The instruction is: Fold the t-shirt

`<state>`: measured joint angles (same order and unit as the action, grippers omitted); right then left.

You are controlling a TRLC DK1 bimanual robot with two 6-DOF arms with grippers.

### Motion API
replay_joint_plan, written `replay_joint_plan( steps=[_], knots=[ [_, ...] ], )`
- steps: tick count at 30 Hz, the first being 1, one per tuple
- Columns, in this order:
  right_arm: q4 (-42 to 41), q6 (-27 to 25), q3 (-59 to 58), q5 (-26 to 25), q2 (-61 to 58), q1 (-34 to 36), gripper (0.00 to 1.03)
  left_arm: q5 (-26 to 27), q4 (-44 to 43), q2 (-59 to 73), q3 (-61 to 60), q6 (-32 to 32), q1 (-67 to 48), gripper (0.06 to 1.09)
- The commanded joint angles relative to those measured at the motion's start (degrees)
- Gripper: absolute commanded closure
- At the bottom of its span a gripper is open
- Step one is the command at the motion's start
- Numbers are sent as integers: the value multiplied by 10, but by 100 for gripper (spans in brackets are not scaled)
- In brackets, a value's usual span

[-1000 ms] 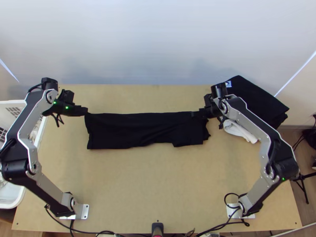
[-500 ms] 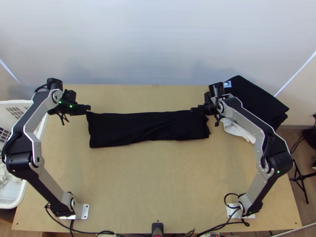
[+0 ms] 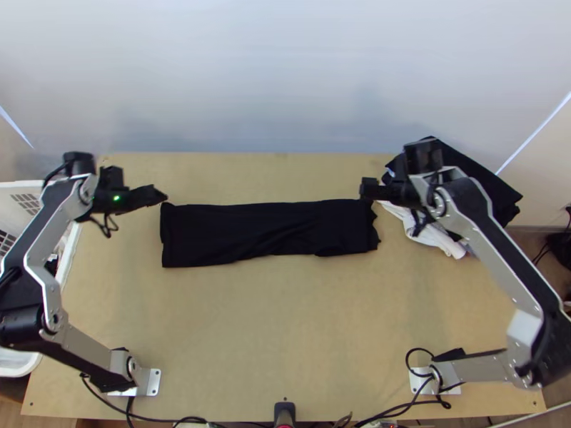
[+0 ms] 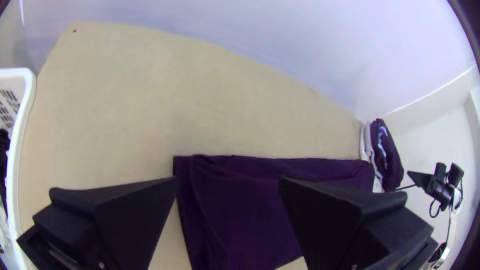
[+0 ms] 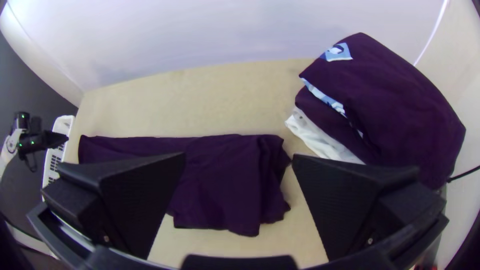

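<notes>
The black t-shirt (image 3: 268, 232) lies across the table as a long, narrow folded strip, wide from left to right, with slightly uneven layers at its right end. My left gripper (image 3: 158, 195) is at the strip's far left corner; in the left wrist view the left gripper (image 4: 229, 181) stands wide open above the cloth, with nothing held. Over the strip's far right corner is my right gripper (image 3: 370, 188). The right wrist view has the right gripper (image 5: 239, 159) wide open too, the shirt (image 5: 225, 185) lying loose below it.
At the back right a folded dark garment (image 3: 457, 171) is stacked on white cloth (image 3: 428, 239), partly beneath the right arm. A white basket (image 3: 66, 264) stands at the table's left edge. Bare tabletop (image 3: 285, 321) spreads between the shirt and the near edge.
Both grippers have come away from the shirt, the left one hardly moving and the right one shifting right. The strip's near edge has moved slightly up the picture at the right and lies straighter.
</notes>
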<state>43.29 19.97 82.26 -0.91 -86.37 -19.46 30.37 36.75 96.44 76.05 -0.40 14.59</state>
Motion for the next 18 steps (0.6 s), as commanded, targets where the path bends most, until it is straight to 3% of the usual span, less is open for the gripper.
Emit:
replay_joint_plan(
  steps=[1,12,18],
  knots=[
    [145,63,45,26,65,-15,3,82,-16,-42,-89,-7,84,10],
    [152,64,24,60,99,28,3,82,-140,-46,-206,-17,138,10],
    [152,62,34,67,91,28,3,87,-165,-39,-218,-21,120,10]
  ],
)
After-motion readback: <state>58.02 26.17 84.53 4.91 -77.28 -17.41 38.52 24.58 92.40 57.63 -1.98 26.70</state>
